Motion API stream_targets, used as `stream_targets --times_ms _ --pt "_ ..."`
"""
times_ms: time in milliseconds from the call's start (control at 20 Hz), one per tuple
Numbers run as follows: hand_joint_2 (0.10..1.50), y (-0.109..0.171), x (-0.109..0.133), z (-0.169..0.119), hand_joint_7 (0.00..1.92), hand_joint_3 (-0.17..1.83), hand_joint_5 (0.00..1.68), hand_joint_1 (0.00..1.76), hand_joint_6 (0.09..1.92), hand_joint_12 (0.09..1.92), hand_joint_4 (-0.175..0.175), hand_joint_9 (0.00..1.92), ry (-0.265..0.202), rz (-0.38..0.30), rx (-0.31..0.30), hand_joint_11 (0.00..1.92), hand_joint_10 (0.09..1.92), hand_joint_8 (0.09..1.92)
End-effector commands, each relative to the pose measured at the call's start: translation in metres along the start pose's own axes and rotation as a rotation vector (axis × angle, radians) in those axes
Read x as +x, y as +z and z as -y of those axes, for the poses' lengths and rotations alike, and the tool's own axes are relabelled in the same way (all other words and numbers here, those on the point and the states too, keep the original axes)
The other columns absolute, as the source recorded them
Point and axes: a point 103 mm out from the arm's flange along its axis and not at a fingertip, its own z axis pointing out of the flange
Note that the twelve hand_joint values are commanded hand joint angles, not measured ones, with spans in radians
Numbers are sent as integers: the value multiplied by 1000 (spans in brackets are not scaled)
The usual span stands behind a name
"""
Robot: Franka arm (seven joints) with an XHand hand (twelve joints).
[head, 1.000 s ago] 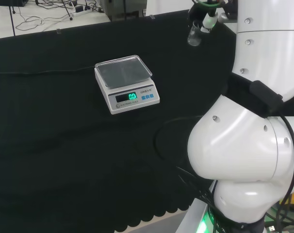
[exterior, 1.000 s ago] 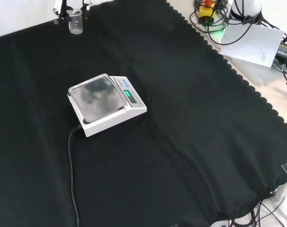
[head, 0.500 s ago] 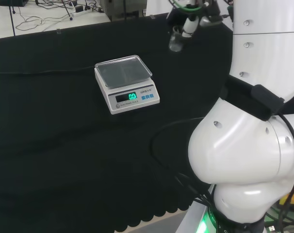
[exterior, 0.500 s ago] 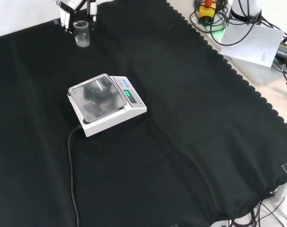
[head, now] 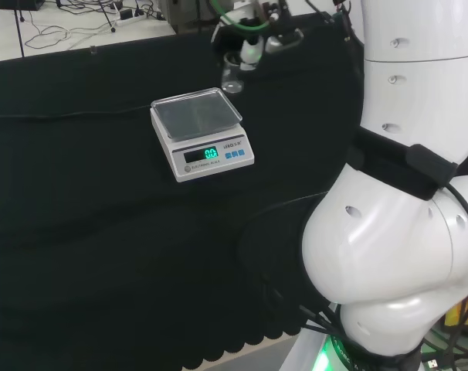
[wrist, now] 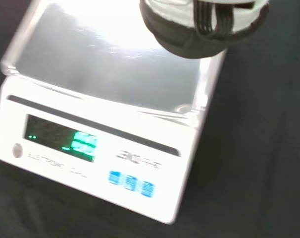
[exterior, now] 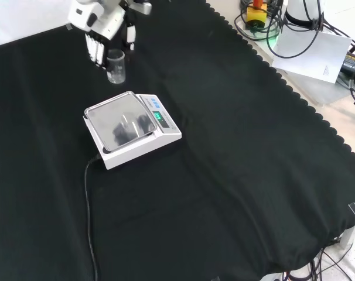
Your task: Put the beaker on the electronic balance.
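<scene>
hand [exterior: 98, 17] comes in from the top of the front view, fingers [exterior: 97, 51] pointing down, clamped around a small beaker [exterior: 115, 65]. in the head view the hand [head: 253, 31] sits above and just right of the balance's far corner, with the beaker [head: 232, 76] hanging under it. beaker is held in the air, upright, just off the far edge of the balance [exterior: 130, 129] in the front view, not on the pan. it's clear with a pale rim; can't tell if it holds anything. balance [head: 201, 131] is a white box with a shiny square metal pan [head: 197, 110] on top, a lit green display [head: 201, 154] and blue buttons [head: 234, 154] on its front face. it sits flat on the black cloth of the tabletop [exterior: 236, 175], and a black cable [exterior: 88, 222] runs from it across the cloth toward the near edge in the front view. wrist view looks down on the balance [wrist: 105, 124] close up, with the pan [wrist: 115, 54] bright with glare and a blurred dark and white part of the hand [wrist: 199, 25] in front of it.
</scene>
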Motion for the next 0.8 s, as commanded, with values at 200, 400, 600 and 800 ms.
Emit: stream_targets --times_ms 200,400,600,800 --pt "1156 -2 42 -30 626 -1 771 1489 1288 1248 -175 915 -49 26 11 885 1285 1319" --pt "1155 5 37 -43 628 -1 773 1489 1286 1248 -175 916 -61 -6 31 888 1281 1316" --pt "1154 16 29 -55 630 -1 774 1490 1283 1247 -175 918 -72 -24 52 889 1279 1313" --pt "1153 25 24 -63 632 -1 776 1490 1281 1245 -175 920 -71 -10 75 890 1277 1311"
